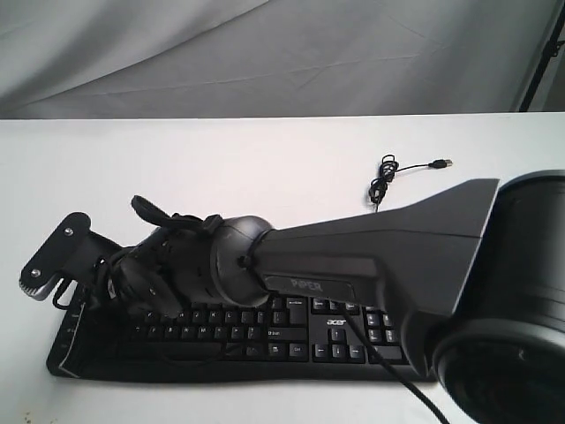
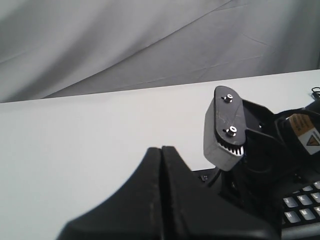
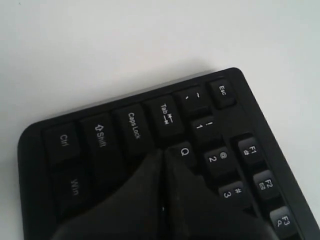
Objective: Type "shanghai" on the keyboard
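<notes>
Right jaws together, low over the keyboard beside its Q key; left jaws together too.
</notes>
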